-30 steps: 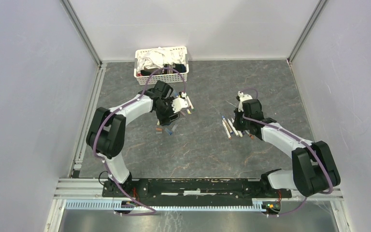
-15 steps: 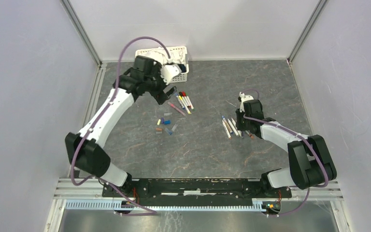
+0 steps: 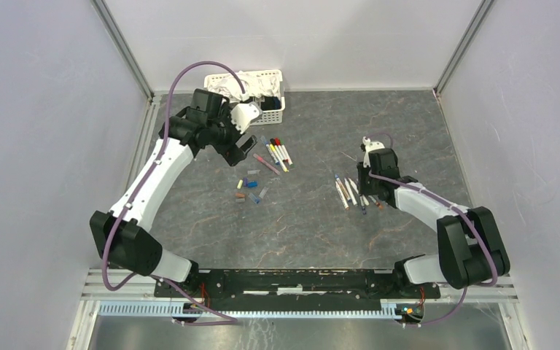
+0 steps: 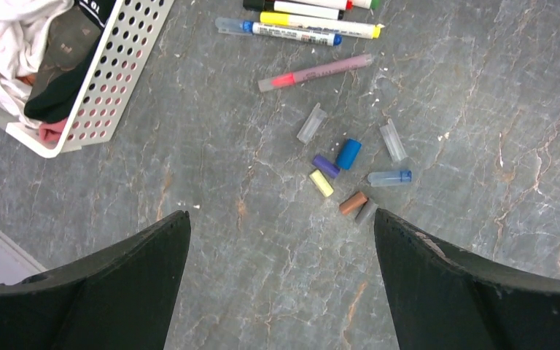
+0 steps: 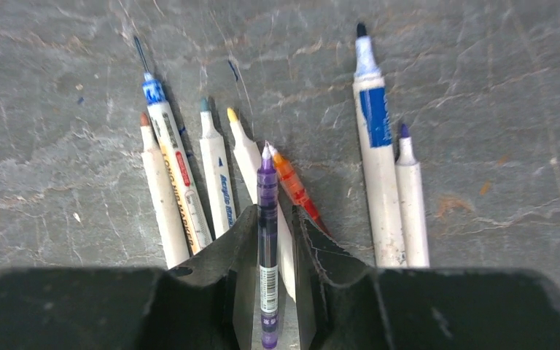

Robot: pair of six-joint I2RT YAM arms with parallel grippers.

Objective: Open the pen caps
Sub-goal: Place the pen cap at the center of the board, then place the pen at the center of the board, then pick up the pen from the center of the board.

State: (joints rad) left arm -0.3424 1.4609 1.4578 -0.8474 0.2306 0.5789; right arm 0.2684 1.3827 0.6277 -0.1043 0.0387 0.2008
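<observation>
My right gripper [image 5: 275, 215] [image 3: 364, 191] is low over a row of uncapped pens [image 5: 375, 160] at the right of the table. A thin purple pen [image 5: 267, 240] [image 3: 362, 207] lies between its jaws, uncapped tip pointing away. It touches the left finger, with a narrow gap to the right finger. My left gripper [image 4: 281, 215] [image 3: 246, 148] is wide open, empty, and high above the table. Below it lie loose pen caps: blue [image 4: 348, 154], purple [image 4: 326, 165], yellow [image 4: 321, 183], brown [image 4: 353, 203] and clear ones [image 4: 311, 123]. Capped pens [image 4: 313, 71] [image 3: 277, 153] lie beyond them.
A white slotted basket [image 4: 109, 73] [image 3: 275, 109] of cloths stands at the back, just beyond my left gripper. An orange pen [image 5: 295, 189] and a white marker lie under the right jaws. Metal frame posts and walls bound the table.
My left arm rose almost straight up from the cap pile, gripper open. My right gripper stayed over the uncapped pens; the purple pen now shows at its near side.
</observation>
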